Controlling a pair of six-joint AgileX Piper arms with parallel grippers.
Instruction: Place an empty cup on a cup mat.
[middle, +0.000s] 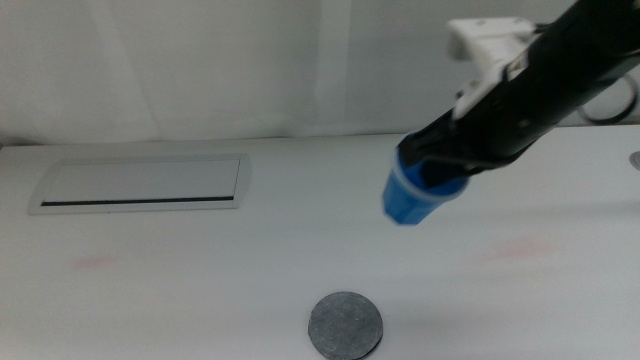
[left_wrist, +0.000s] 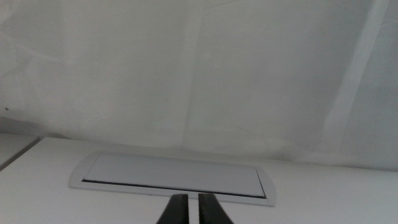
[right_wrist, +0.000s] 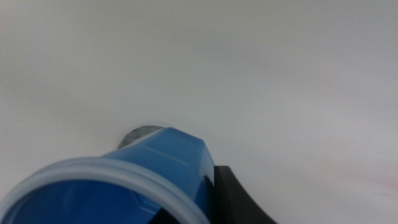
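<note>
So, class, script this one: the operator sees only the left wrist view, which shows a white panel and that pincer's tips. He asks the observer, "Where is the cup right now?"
Observer: The right pincer holds the cup tilted in the air, right of centre in the middle view.
Operator: And the cup mat?
Observer: The cup mat lies flat and bare, nearer the camera and left of the cup.
Operator: Anything inside the cup?
Observer: In the right wrist view, the part of its blue inside that shows is empty.
</note>
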